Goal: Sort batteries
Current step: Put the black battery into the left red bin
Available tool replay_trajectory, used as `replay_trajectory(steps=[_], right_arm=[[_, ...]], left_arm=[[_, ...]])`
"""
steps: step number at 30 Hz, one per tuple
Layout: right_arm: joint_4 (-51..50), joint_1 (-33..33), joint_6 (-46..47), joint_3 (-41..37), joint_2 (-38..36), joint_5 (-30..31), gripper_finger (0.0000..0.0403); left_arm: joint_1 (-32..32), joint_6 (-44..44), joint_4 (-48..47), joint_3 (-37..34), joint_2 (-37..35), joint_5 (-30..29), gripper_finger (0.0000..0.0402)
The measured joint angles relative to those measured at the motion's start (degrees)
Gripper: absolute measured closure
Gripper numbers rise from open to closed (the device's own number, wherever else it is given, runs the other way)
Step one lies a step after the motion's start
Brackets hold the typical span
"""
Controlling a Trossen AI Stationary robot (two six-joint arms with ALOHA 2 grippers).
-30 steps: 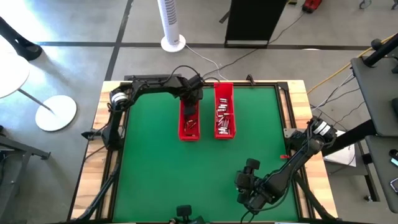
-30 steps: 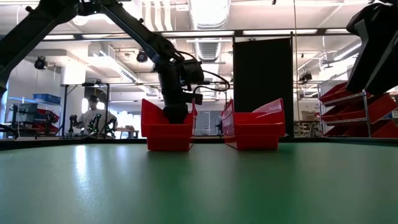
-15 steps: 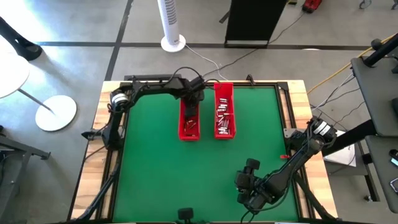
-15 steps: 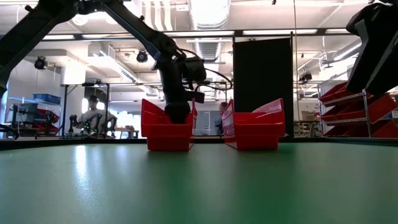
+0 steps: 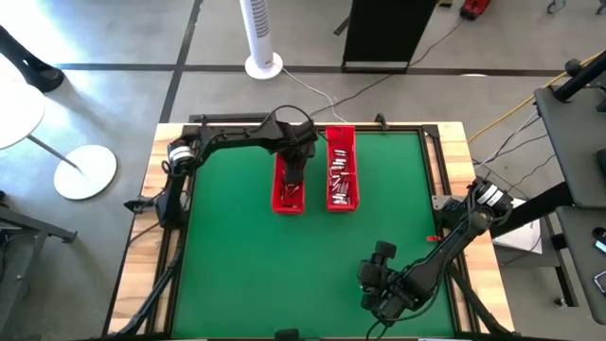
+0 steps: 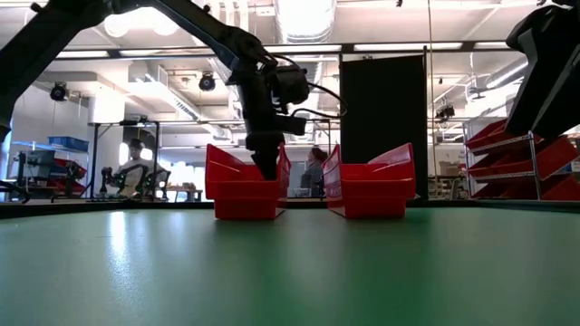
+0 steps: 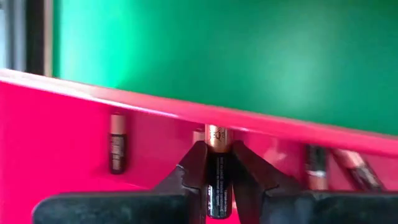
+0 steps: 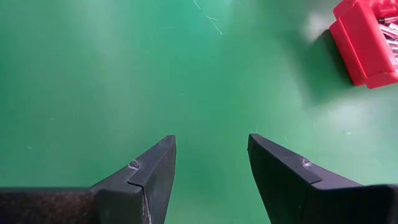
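Note:
Two long red trays stand side by side at the far middle of the green table: the left tray (image 5: 289,186) and the right tray (image 5: 342,180). The right tray holds many small silvery and dark batteries (image 5: 340,182). A few batteries (image 7: 116,140) lie in the left tray (image 7: 74,124). My left gripper (image 5: 293,170) hangs over the left tray (image 6: 243,195), shut on one dark battery (image 7: 216,177). In the low view the left gripper (image 6: 268,167) sits between the tray's walls. My right gripper (image 8: 211,162) is open, over bare table near the near edge (image 5: 383,282). My left gripper pinches a dark battery between its two fingertips (image 7: 194,163). The battery lies along the fingers, and its copper-coloured end (image 7: 216,134) sticks out past them. The fingers come from above, pointing down into the left tray. Whether the battery's end touches the tray, I cannot tell.
The green mat (image 5: 284,275) stretches between the trays and the near edge. A black frame (image 5: 431,152) borders the table. The right arm (image 6: 548,63) hangs at the low view's upper right. A person (image 6: 134,167) sits in the room behind.
My left gripper has risen from deep inside the left tray and shifted slightly toward the table's right, its wrist now higher above the tray's walls. The right arm has kept still.

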Motion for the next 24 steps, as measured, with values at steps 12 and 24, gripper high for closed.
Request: replay_trajectory(steps=[12, 24], right_arm=[[0.3, 0.0, 2.6, 0.0, 0.0, 0.0, 0.0209], [0.5, 0.3, 3.1, 0.0, 0.0, 0.0, 0.0209]], left_arm=[[-1.3, -2.8, 0.4, -2.3, -0.2, 0.3, 0.0373], [-1.3, -3.4, 4.2, -6.5, -0.3, -0.2, 0.0373]])
